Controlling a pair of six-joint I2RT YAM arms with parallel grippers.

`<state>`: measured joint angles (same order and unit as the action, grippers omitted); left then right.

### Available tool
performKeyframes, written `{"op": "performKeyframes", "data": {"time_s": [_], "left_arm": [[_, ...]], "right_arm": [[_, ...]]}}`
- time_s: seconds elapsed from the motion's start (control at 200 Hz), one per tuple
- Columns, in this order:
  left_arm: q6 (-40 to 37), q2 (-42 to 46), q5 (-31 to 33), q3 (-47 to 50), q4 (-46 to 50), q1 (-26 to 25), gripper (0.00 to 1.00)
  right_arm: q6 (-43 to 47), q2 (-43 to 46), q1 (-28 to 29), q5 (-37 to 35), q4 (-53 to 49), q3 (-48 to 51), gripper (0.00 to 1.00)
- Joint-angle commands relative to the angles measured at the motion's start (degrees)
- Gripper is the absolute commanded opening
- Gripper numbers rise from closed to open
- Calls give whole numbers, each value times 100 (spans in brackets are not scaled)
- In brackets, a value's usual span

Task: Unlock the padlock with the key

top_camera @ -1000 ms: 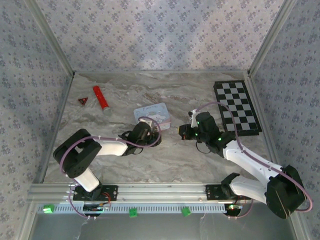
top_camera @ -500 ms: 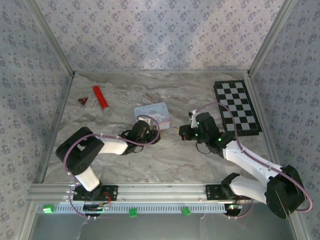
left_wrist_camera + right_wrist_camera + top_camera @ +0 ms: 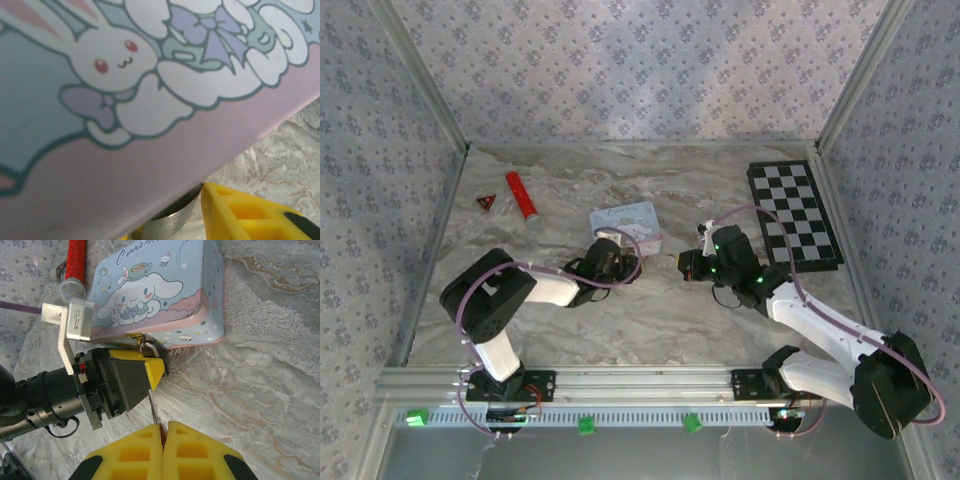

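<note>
This is looking like a robotics lab's test cell, not a lived-in room. A left arm (image 3: 535,290) and a right arm (image 3: 820,330) are sitting bolted to an aluminium rail (image 3: 640,380) at 6 o'clock, with purple cable (image 3: 20,305) trailing along them and green clips (image 3: 586,425) lining the front. Patterned panels (image 3: 640,70) on metal posts (image 3: 420,75) are walling in a marble-print tabletop (image 3: 650,320) at 9, 12 and 3 o'clock. Odd props are lying about: a chessboard (image 3: 794,215) at 2 o'clock and a red cylinder (image 3: 522,196) at 10 o'clock.
</note>
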<state>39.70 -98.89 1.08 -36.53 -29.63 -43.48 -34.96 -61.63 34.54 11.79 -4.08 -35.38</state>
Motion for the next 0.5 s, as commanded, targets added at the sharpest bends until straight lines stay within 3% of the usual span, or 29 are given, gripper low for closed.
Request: {"op": "performKeyframes", "data": {"time_s": [0.0, 0.3, 0.495], "left_arm": [[73, -269, -64, -238, -373, 66, 41], [90, -293, -73, -250, -368, 78, 31], [160, -269, -112, -214, -435, 86, 31]], "right_arm": [[-57, 89, 49, 43, 114, 83, 0], [-57, 89, 61, 42, 106, 83, 0], [-62, 98, 69, 34, 98, 75, 0]]}}
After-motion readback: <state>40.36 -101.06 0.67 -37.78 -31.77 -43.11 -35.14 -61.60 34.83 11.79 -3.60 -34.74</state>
